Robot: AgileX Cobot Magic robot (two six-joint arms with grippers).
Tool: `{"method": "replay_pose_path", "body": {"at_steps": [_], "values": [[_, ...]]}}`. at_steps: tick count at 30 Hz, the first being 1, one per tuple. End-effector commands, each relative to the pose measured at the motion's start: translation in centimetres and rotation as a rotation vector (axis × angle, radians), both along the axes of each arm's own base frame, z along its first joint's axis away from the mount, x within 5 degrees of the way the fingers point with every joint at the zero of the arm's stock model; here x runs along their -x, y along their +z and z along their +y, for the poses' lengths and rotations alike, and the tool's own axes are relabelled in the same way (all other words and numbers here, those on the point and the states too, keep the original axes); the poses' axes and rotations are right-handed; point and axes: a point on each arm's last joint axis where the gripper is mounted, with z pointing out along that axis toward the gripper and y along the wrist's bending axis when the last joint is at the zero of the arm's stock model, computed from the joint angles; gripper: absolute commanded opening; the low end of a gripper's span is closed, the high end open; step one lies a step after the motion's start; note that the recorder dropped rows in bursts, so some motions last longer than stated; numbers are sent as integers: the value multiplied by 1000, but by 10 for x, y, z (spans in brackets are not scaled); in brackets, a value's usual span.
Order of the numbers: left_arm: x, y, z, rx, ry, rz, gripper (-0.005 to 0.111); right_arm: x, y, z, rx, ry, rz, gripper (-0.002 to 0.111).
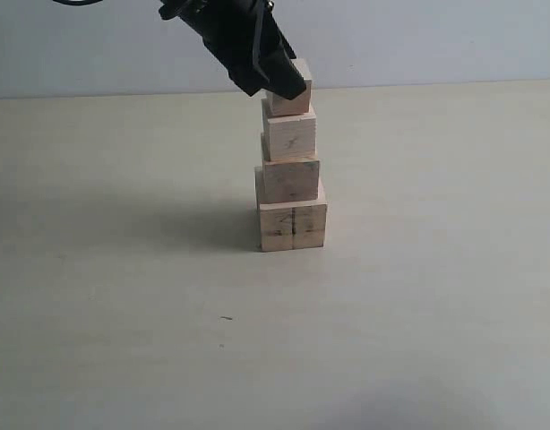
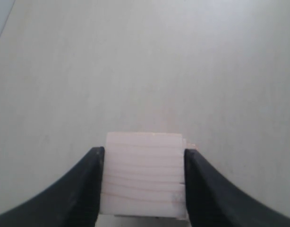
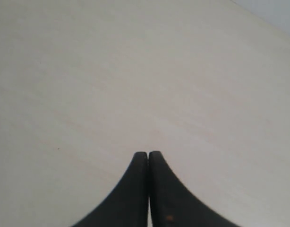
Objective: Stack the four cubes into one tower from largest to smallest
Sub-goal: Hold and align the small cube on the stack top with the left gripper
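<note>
At this moment you were on the last step. The smallest pale wooden cube [image 1: 298,102] sat at the top of the tower [image 1: 291,170], and your left claw [image 1: 282,86] was clenched on it, one black finger [image 2: 86,189] pressed against each side. Beneath it stood the next pale wooden cube [image 1: 291,136], then a wider one [image 1: 290,180], then the largest pale wooden cube with the dark vertical seam [image 1: 293,225] on the pale worktop [image 1: 123,313]. The top cube looked to be touching the one below and sitting slightly towards the right of it. I could not tell whether its full weight was down.

The next move, as I judged it, called for a gentle release and a straight lift clear. Any sideways drag could have nudged the narrow upper cubes off line.

Your left arm reached in from the upper left of the exterior view, angled down over the column. Your right claw [image 3: 148,157] was pressed closed on nothing, hanging over bare worktop, and the exterior view did not show it.
</note>
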Motion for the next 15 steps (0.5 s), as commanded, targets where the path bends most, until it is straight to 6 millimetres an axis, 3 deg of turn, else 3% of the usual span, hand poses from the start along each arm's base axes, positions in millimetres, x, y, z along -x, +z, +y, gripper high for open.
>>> {"method": "replay_pose_path", "body": {"at_steps": [1, 11, 15], "values": [[1, 2, -2, 12, -2, 7, 0, -1, 0, 0, 6, 3, -7, 0], [1, 2, -2, 10, -4, 9, 1, -1, 0, 0, 6, 3, -7, 0], [1, 2, -2, 10, -4, 9, 27, -1, 0, 0, 6, 3, -7, 0]]}}
